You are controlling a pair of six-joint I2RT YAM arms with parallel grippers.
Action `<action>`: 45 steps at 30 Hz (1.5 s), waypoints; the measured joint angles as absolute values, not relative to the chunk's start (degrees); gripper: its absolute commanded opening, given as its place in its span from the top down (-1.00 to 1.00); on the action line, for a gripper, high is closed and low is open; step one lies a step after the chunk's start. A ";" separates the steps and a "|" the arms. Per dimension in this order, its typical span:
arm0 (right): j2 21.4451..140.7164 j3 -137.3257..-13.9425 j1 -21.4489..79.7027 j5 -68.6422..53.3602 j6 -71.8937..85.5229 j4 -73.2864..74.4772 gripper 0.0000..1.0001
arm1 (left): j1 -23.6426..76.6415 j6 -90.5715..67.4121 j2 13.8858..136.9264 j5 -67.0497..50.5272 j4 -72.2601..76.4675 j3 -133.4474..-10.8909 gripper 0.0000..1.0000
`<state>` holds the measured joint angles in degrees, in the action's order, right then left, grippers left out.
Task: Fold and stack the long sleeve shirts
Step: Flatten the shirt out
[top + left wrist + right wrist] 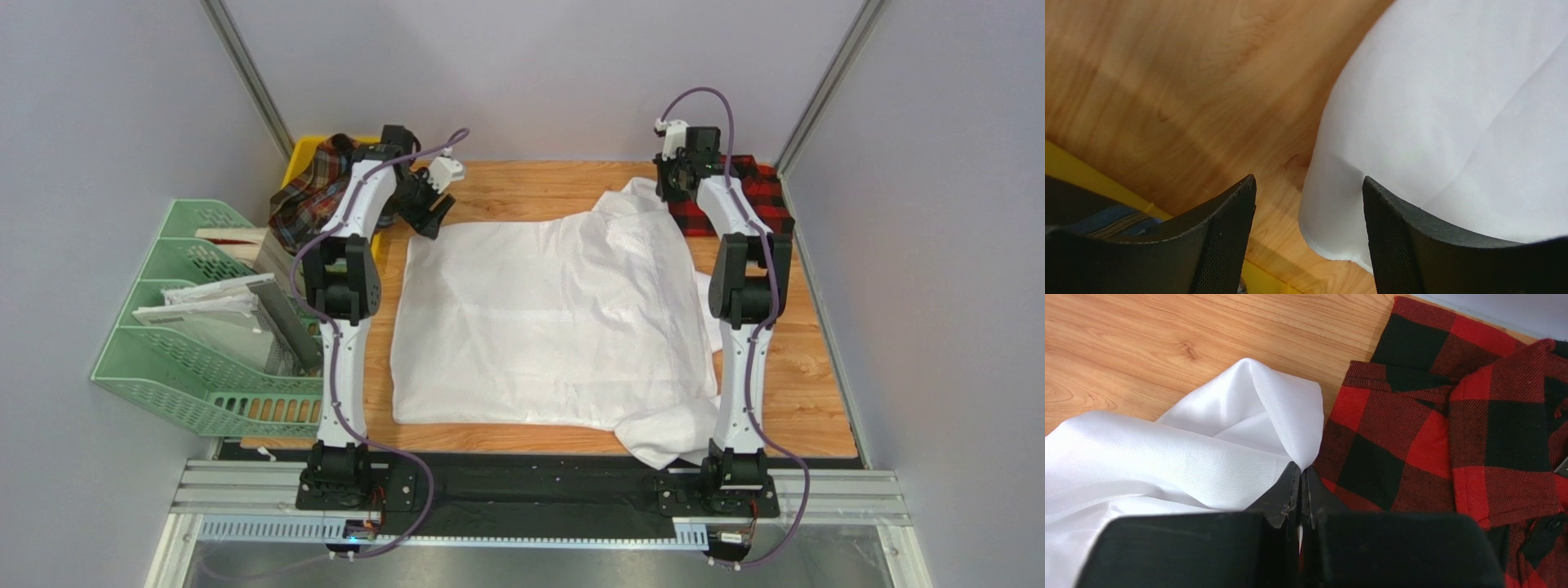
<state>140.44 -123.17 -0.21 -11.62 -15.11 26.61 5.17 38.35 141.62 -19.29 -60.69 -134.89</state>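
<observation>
While my right gripper (1300,478) is pinching the white shirt (540,319) by its far edge, beside the checked shirt (1413,429) at the far-right corner, my left gripper (1309,184) is hanging spread; folding is seemingly just beginning.

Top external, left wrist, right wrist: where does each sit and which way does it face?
Top external: above and behind the bases, looking down on the table; both arms show.
Left wrist: on the left arm, looking down past the open left gripper at the white shirt edge.
Right wrist: on the right arm, facing the right gripper shut on that shirt, beside the checked shirt.
Shared: all show the white shirt.
</observation>
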 measured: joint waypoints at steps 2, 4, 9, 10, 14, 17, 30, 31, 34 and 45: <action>140.42 -123.17 -0.19 -12.10 -15.68 26.63 1.00 | 5.39 40.73 141.91 -19.35 -62.72 -134.85 -0.39; 140.40 -123.17 -0.19 -12.69 -16.08 26.68 1.00 | 5.67 41.93 141.91 -19.99 -63.66 -134.85 -0.39; 140.27 -123.02 -0.19 -14.63 -16.64 26.72 1.00 | 6.15 42.81 141.91 -22.90 -63.44 -133.62 -0.34; 140.11 -122.93 -0.19 -14.94 -16.82 26.87 1.00 | 6.28 42.78 141.91 -23.22 -63.22 -133.38 -0.32; 139.39 -122.78 -0.19 -15.75 -17.52 27.14 1.00 | 6.52 42.78 141.97 -23.86 -62.46 -133.60 0.08; 138.85 -122.78 -0.19 -16.36 -17.82 27.11 1.00 | 6.96 43.24 142.71 -24.10 -62.15 -135.02 0.95; 124.20 -115.77 -0.49 -22.90 -19.14 30.63 1.00 | 9.23 45.28 129.36 -24.73 -57.36 -118.10 1.00; 121.16 -114.32 -0.58 -24.18 -19.53 31.70 1.00 | 9.21 45.58 126.52 -25.15 -56.90 -115.83 1.00; 111.28 -109.67 -1.17 -27.62 -21.02 34.65 1.00 | 9.17 47.51 114.78 -26.63 -56.07 -108.22 1.00; 65.67 -74.04 -3.33 -32.91 -44.29 61.34 1.00 | 16.05 62.50 76.62 -29.82 -61.54 -60.58 0.42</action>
<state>65.67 -74.04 -3.33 -32.91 -44.29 61.34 16.05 62.50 76.62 -29.82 -61.54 -60.58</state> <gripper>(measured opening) 0.004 0.065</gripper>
